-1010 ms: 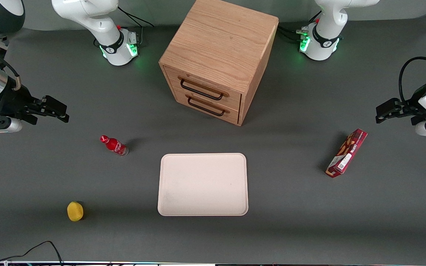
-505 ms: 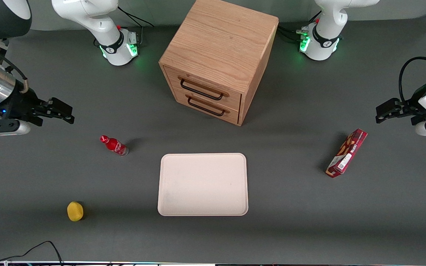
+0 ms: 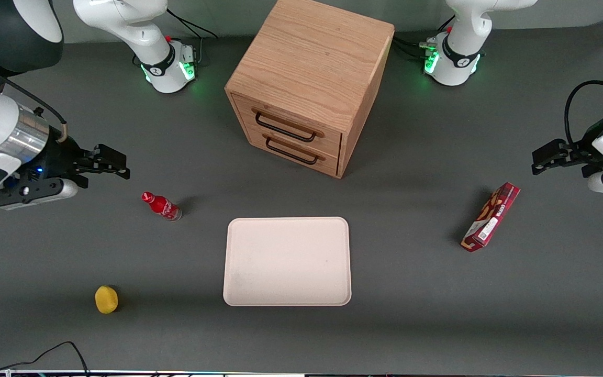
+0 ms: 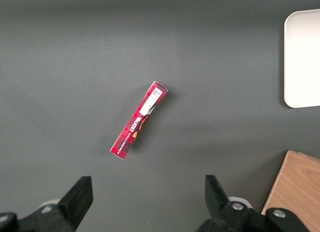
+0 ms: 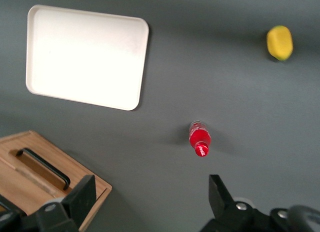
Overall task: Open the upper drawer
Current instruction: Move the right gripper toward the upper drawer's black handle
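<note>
**A:** What's the surface?

**B:** A dark grey matte table (image 3: 437, 324), with a black cable (image 3: 55, 350) looping at its near edge. Little of the room shows.

**A:** Where's the task's thing?

**B:** On the clock face of the front view, the oak cabinet (image 3: 314, 57) stands at 12 o'clock from the tray (image 3: 287, 261), farther from the camera. The upper drawer (image 3: 287, 121) is just under its top and shut flush. Its black handle (image 3: 285, 128) sits directly above the lower drawer (image 3: 295, 151), which is also shut. What's in either drawer is hidden.

**A:** And the gripper?

**B:** The gripper (image 3: 113, 163) hangs over the table toward the working arm's end. That's at about 8 o'clock from the cabinet and well apart from it. Its fingers (image 5: 84, 194) are spread apart with nothing between them. It is near the bottle (image 3: 162, 206), at about 10 o'clock from it, and not touching.

**A:** Any writing?

**B:** The red bottle stands upright at 10 o'clock from the tray, and its white script is too small to read. The red box (image 3: 491, 217) is at 3 o'clock from the tray, toward the parked arm's end. It carries a white sticker and lettering I can't make out. A yellow lump (image 3: 106, 299) lies at 8 o'clock from the tray.
</note>
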